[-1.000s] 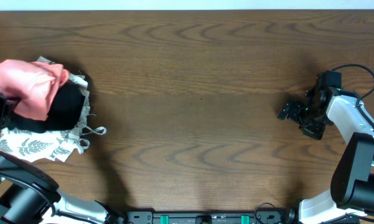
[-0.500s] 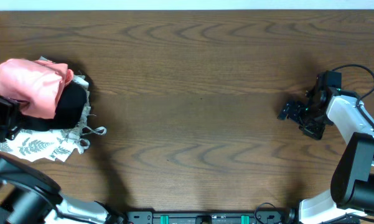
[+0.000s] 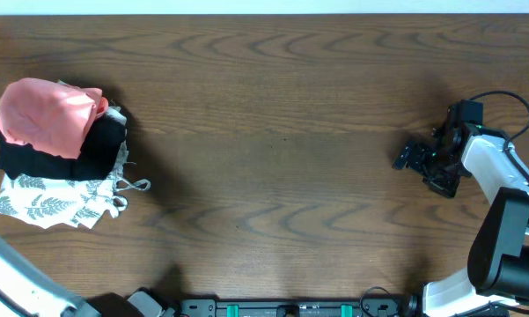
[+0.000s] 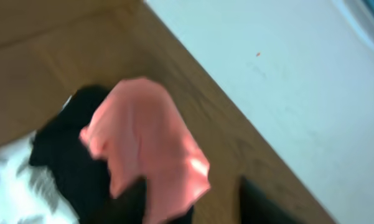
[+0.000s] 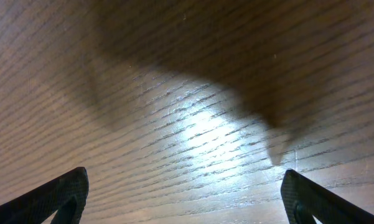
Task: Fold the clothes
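Observation:
The clothes, a salmon-pink T-shirt (image 3: 48,114), lie bunched on top of a folded black garment (image 3: 75,157) at the table's far left. The blurred left wrist view shows the same pink shirt (image 4: 146,143) from a distance. My left gripper (image 4: 196,200) is drawn back from the shirt. Its two dark fingers (image 4: 264,202) stand apart, with bare wood and the cloth's edge seen between them and nothing held. The overhead view shows only part of the left arm, at the lower left corner. My right gripper (image 3: 414,158) hovers at the right side, and its fingers (image 5: 65,193) are wide open over bare wood.
Under the black garment lies a white garment with grey leaf print (image 3: 48,207), its straps (image 3: 132,187) trailing right. The table's back edge meets a pale wall (image 4: 267,56) just behind the pile. A black cable (image 3: 502,99) loops over the right arm.
My left gripper has let go of the pink shirt and pulled away left, out of the overhead view. The shirt has settled on the pile. The right arm has not moved.

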